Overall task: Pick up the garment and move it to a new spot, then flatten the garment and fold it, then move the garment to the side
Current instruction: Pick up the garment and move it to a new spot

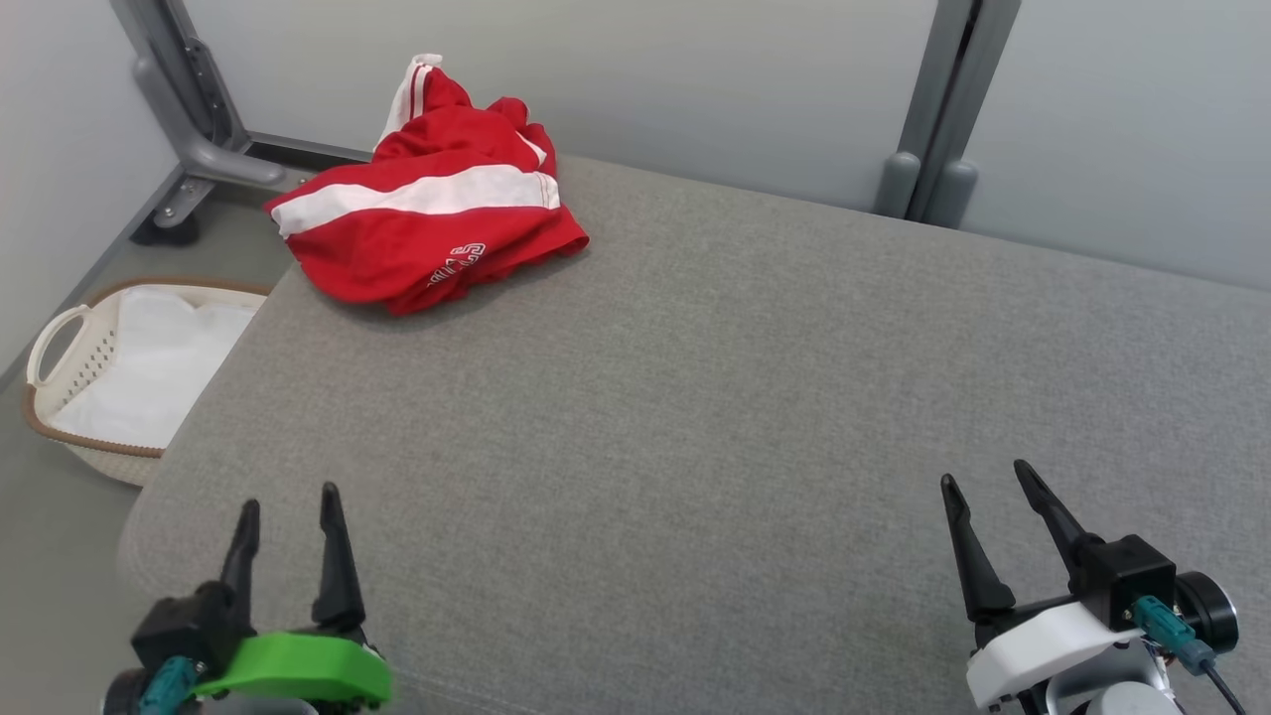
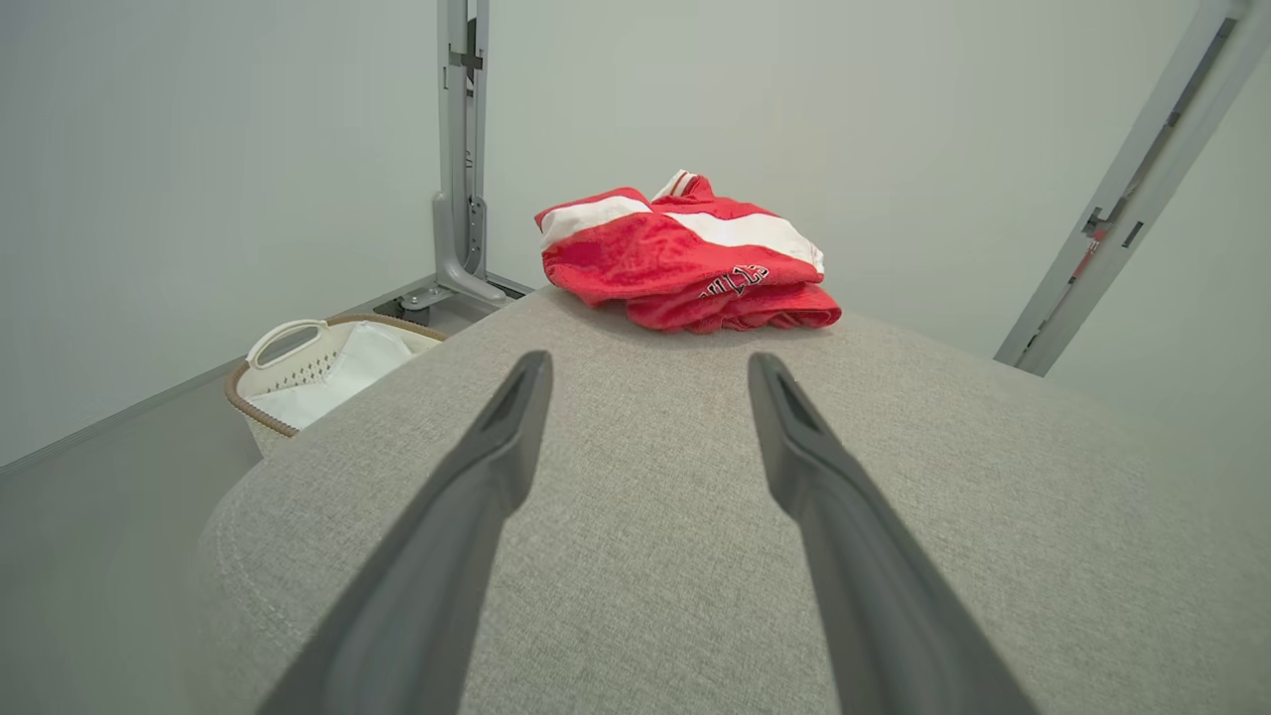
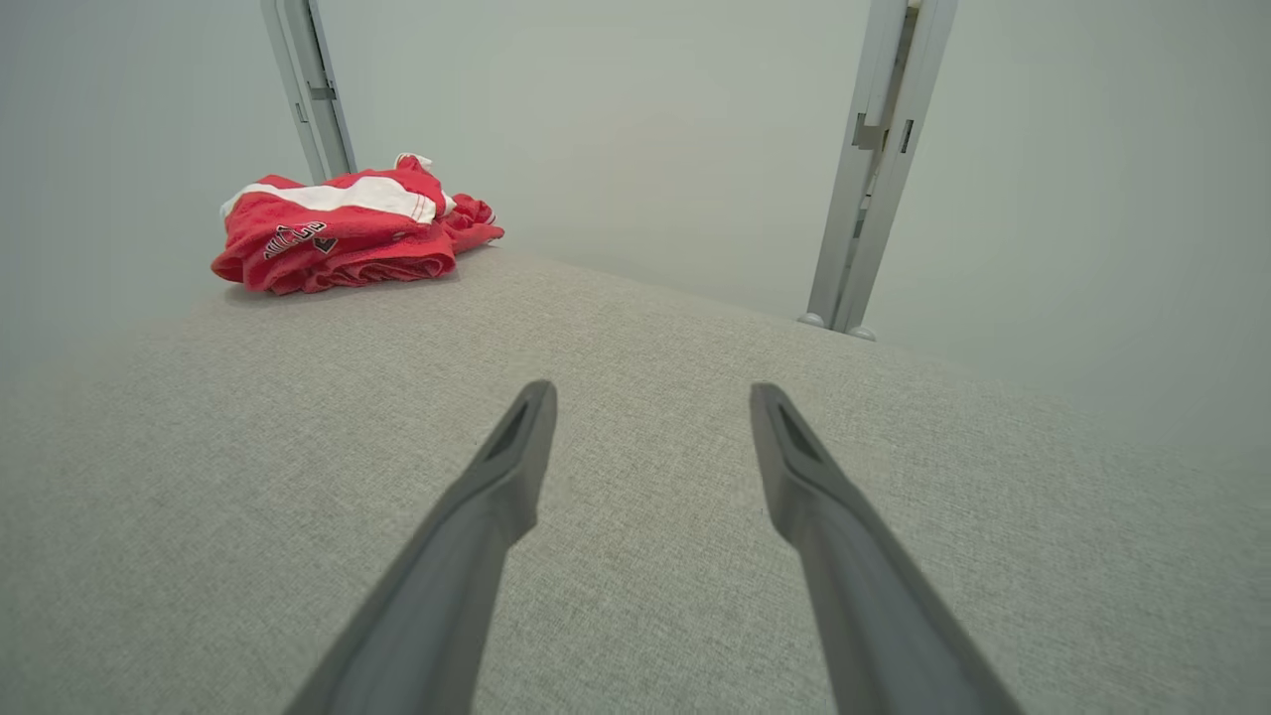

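The garment [image 1: 427,214] is a red piece with a white stripe and small lettering, lying crumpled in a heap at the far left corner of the grey padded surface [image 1: 695,397]. It also appears ahead in the left wrist view [image 2: 685,253] and at the upper left in the right wrist view [image 3: 338,228]. My left gripper [image 1: 288,501] hovers open at the near left edge, far from the garment, nothing between its fingers. My right gripper [image 1: 988,477] stands open at the near right, also holding nothing.
A cream laundry basket [image 1: 60,357] with white cloth inside sits on the floor left of the surface. Grey metal posts [image 1: 943,99] stand against the pale wall behind. The surface's rounded left edge drops off near my left gripper.
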